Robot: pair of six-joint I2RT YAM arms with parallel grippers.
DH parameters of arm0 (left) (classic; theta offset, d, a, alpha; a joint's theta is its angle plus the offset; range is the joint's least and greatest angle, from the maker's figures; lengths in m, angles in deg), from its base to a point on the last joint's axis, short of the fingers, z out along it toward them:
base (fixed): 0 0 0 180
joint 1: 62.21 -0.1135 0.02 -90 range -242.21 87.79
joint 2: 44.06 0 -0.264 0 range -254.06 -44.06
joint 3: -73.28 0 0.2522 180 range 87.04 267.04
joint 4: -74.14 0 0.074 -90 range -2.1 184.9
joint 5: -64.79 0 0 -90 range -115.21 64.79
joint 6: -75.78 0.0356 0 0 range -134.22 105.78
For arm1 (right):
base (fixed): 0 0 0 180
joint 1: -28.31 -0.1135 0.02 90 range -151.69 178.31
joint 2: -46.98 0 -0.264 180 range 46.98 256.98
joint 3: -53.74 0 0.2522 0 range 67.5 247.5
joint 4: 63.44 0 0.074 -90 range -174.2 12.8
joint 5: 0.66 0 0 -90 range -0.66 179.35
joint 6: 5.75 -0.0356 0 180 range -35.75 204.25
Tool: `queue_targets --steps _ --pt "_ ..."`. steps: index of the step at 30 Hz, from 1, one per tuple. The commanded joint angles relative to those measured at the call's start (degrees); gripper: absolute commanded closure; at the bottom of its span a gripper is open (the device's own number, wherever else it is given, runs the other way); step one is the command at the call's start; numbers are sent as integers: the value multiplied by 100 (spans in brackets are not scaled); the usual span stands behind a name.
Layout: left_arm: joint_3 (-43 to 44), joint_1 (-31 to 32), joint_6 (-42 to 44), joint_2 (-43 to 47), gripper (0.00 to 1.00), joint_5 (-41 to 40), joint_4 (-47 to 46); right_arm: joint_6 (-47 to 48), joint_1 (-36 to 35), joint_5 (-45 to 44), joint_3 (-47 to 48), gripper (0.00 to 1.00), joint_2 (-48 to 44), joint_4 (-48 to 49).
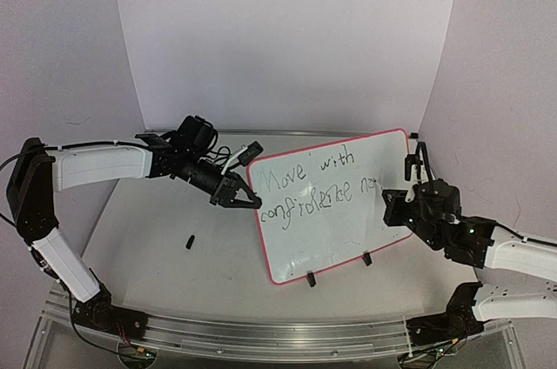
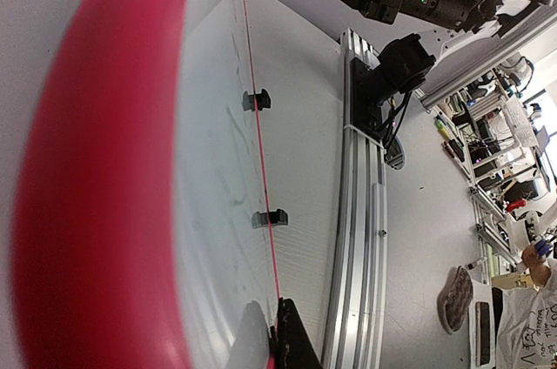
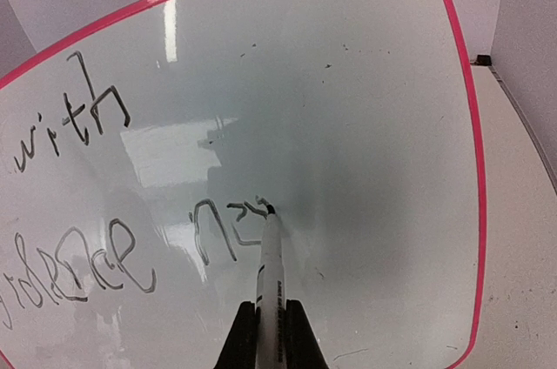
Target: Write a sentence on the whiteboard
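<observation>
Right pincer (image 3: 271, 327): pinched a marker (image 3: 269, 256), tip touching the whiteboard (image 3: 374, 125) just after "no".
Left pincer (image 1: 237, 198): clamped the whiteboard's left rim, steadying it on the worktop (image 1: 157, 247).
Sentence (image 1: 315, 188): two slanted rows; bare surface lay right of the tip.

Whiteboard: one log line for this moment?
left gripper: clamps whiteboard edge | right gripper: holds marker | marker: tip on whiteboard, end of sentence second row
</observation>
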Motion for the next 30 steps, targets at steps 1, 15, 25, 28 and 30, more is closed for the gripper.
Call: queue_targets --steps 1,15,25,28,30 --pt "49 209 471 -126 100 -47 422 -282 28 -55 -185 100 -79 -140" --pt "40 216 461 -141 100 -29 418 -58 35 -417 -29 100 -4 -78" --pt "43 218 462 -141 100 -27 410 276 123 -382 232 100 304 212" --pt "48 218 461 -144 100 -29 413 330 159 -347 288 100 367 239" --pt "40 218 461 -139 100 -28 412 318 173 -325 282 100 381 240"
